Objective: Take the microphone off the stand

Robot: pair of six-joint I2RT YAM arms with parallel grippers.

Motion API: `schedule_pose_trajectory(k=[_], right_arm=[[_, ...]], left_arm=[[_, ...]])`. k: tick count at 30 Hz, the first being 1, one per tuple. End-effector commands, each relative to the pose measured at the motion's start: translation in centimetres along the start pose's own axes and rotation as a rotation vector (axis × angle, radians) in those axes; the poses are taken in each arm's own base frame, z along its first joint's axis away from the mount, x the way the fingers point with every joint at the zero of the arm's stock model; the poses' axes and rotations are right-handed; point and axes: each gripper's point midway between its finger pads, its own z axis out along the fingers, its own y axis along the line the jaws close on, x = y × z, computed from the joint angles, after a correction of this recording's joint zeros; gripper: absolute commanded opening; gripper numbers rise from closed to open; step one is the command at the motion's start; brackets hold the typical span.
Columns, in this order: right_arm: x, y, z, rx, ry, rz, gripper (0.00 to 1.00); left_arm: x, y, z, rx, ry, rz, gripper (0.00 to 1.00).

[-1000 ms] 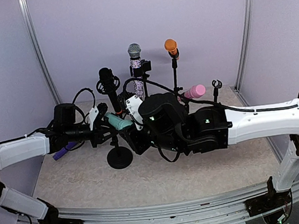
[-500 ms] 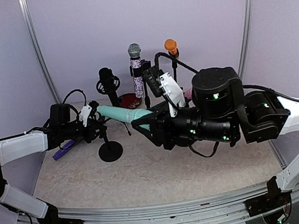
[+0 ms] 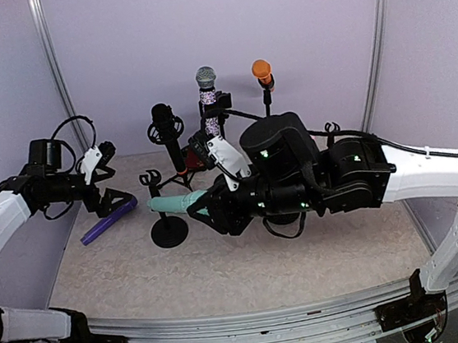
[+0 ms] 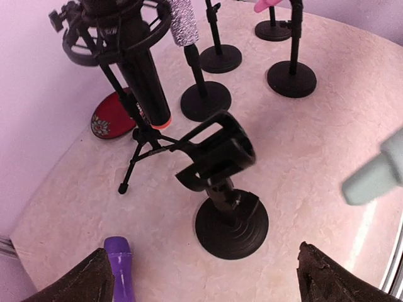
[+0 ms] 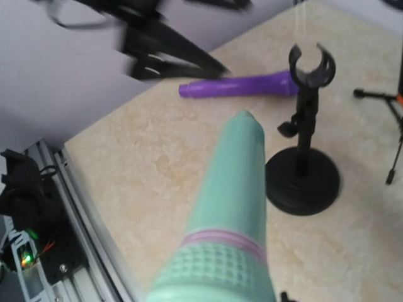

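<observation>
The teal microphone (image 3: pixel 175 203) is out of the stand and hangs level above the table, with my right gripper (image 3: pixel 210 209) shut on its head end. In the right wrist view the microphone (image 5: pixel 234 195) points away from me, toward the stand. The black stand (image 3: pixel 168 227) stands upright with its clip (image 3: pixel 151 179) empty; that clip (image 4: pixel 218 146) and the round base (image 4: pixel 232 220) also show in the left wrist view. My left gripper (image 3: pixel 103 184) is open, drawn back to the left of the stand, and its fingertips (image 4: pixel 85 283) hold nothing.
A purple microphone (image 3: pixel 108 221) lies on the table left of the stand. Behind stand a black microphone on a tripod (image 3: pixel 166 127), a glitter microphone (image 3: pixel 205 79), an orange one (image 3: pixel 261 70) and another empty clip (image 3: pixel 332 129). A red disc (image 4: pixel 110 116) lies by the tripod.
My left gripper has opened, let go of the stand and pulled back to the left. The right gripper has carried the teal microphone clear of the clip, in front of the stand.
</observation>
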Motion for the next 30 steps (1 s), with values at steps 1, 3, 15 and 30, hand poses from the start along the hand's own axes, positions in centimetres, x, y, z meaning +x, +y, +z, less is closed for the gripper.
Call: schedule_pose_trajectory(k=[1, 3, 15, 30], right_arm=[[-1.4, 1.4, 1.6, -0.174, 0.01, 0.044, 0.0], [-1.8, 2.1, 3.1, -0.245, 0.02, 0.045, 0.0], [-3.3, 5.4, 10.0, -0.429, 0.037, 0.014, 0.0], [-2.7, 3.9, 11.6, -0.434, 0.025, 0.063, 0.59]], left_arm=[[1.8, -6.8, -3.8, 0.222, 0.061, 0.175, 0.99], [1.7, -8.5, -4.5, 0.265, 0.056, 0.208, 0.99], [1.8, -12.0, -4.1, 0.369, 0.07, 0.252, 0.85], [2.8, -9.3, -3.5, 0.266, 0.104, 0.243, 0.3]])
